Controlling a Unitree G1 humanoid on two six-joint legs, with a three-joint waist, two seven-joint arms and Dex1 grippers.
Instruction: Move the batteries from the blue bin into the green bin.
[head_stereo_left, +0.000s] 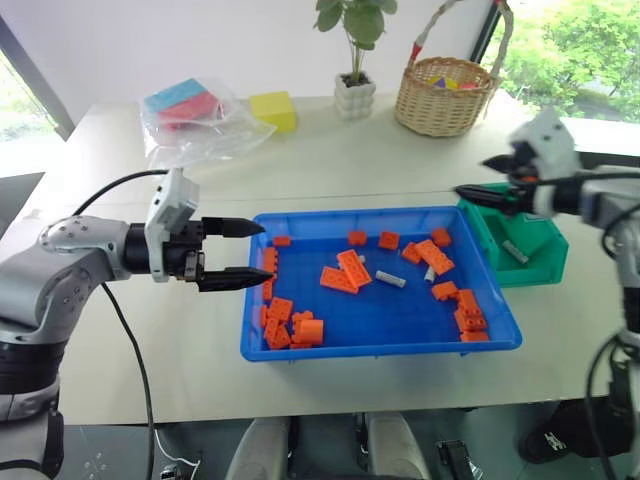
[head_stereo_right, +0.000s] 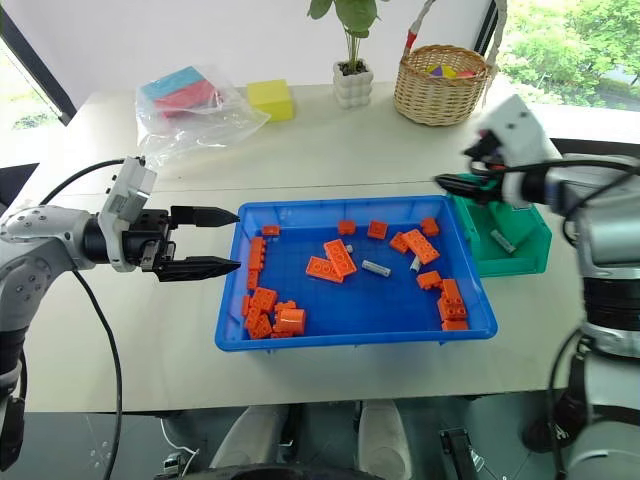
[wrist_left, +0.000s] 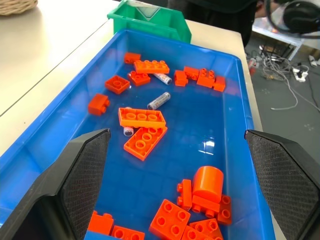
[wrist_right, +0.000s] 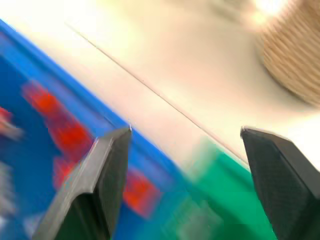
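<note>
Your left gripper (head_stereo_left: 252, 250) hangs just off the left rim of the blue bin (head_stereo_left: 380, 347), jaws spread, pointing across it. Ahead of those jaws, inside the bin: bricks (head_stereo_left: 340, 272) scattered through it, three batteries (head_stereo_left: 390, 279) near the middle, between brick clusters. Your right gripper (head_stereo_left: 478, 178) sits over the far right corner, jaws apart. Just below and right of them, the green bin (head_stereo_left: 545, 268) touches the blue bin's right side, one battery (head_stereo_left: 515, 251) in it.

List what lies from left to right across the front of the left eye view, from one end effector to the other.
Left end effector → large shallow bright-blue plastic tray holding orange studded bricks → small deep teal-green plastic bin with a white-grey battery inside → right end effector above it.
</note>
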